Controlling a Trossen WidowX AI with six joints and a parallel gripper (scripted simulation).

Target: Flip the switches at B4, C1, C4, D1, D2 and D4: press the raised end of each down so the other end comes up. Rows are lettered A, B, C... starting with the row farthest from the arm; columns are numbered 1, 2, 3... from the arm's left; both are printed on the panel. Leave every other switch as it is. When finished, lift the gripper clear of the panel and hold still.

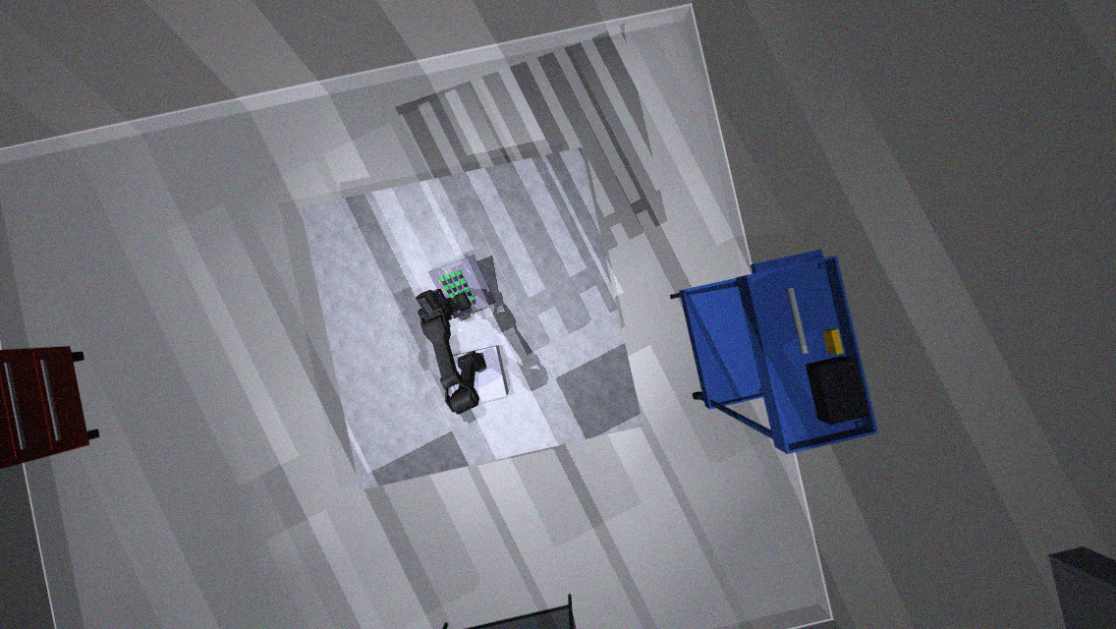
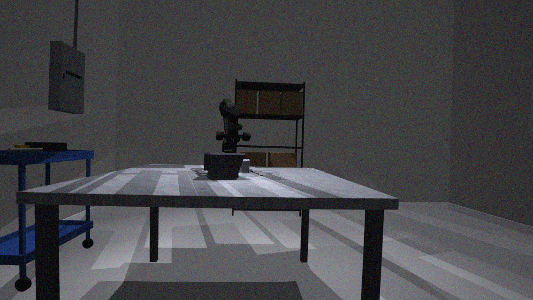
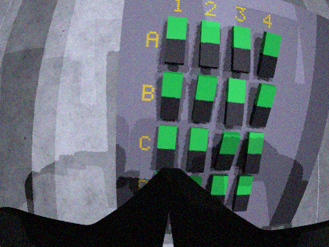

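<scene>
Overhead, the black arm [image 1: 441, 347] [image 2: 225, 108] reaches across the table [image 1: 351, 351] [image 2: 207, 202] to the switch panel [image 1: 478, 281] [image 2: 223, 165] [image 3: 133, 77], with its gripper [image 1: 462, 305] [image 2: 229, 150] [image 3: 170, 176] over the edge nearer the arm. A blue cart [image 1: 755, 335] [image 2: 56, 158] and a red cabinet [image 1: 38, 406] stand on opposite sides of the table.

From outside, the panel sits on the table as a dark block, the gripper pointing down at its top; whether they touch, I cannot tell. Behind is a shelf rack [image 2: 303, 149] with brown boxes [image 2: 269, 102].

Up close, the gripper is closed, with nothing held. Rows A, B and C each show 4 green-and-black switches [image 3: 171, 96]. In row D, the gripper hides most of switches 1 and 2; 3 is partly covered, and 4 [image 3: 243, 193] shows to the right in the picture.
</scene>
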